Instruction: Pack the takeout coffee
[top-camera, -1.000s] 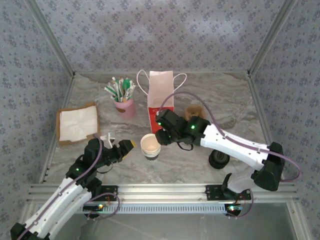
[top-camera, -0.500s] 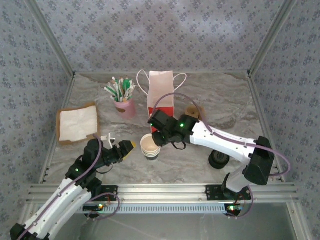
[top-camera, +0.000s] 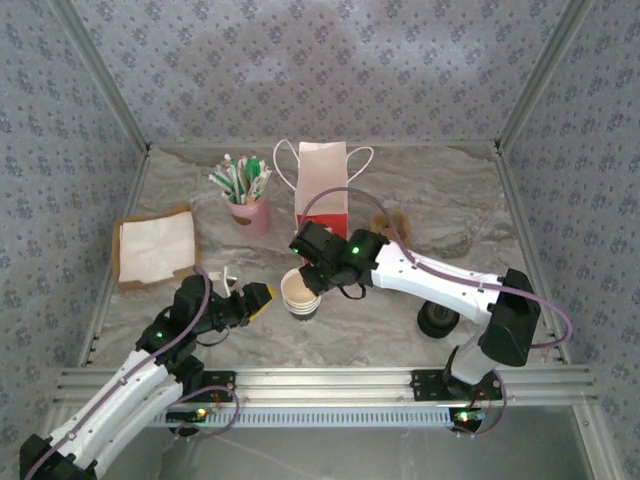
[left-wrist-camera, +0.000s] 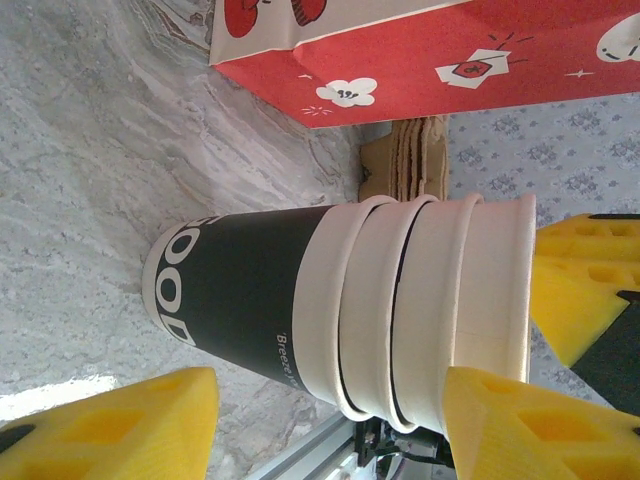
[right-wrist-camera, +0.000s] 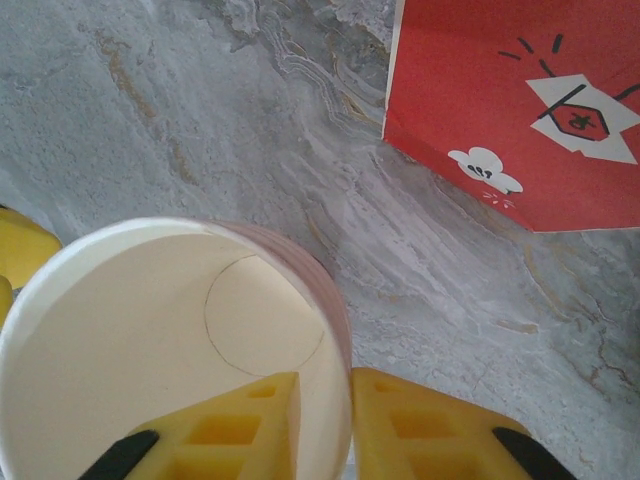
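Note:
A lidless stack of white paper cups (top-camera: 301, 292) with a dark lower band stands mid-table, in front of the red-and-white paper bag (top-camera: 322, 190). My right gripper (top-camera: 308, 276) comes down on it from behind. In the right wrist view one yellow finger is inside the top cup (right-wrist-camera: 170, 340) and the other outside, so the right gripper (right-wrist-camera: 325, 420) is closing on the rim. My left gripper (top-camera: 258, 297) is just left of the stack, open. In the left wrist view the stack (left-wrist-camera: 340, 300) lies between the wide-set fingers of the left gripper (left-wrist-camera: 325, 390). The takeout coffee is out of view.
A pink holder of straws (top-camera: 250, 212) stands back left. White napkins on a brown tray (top-camera: 155, 248) lie at the left edge. A black round object (top-camera: 437, 320) sits front right. Brown cardboard pieces (top-camera: 385, 225) lie right of the bag (right-wrist-camera: 520, 110).
The right gripper has moved left and down onto the cup stack and is closing on the top cup's rim. The left gripper has edged right, closer to the stack.

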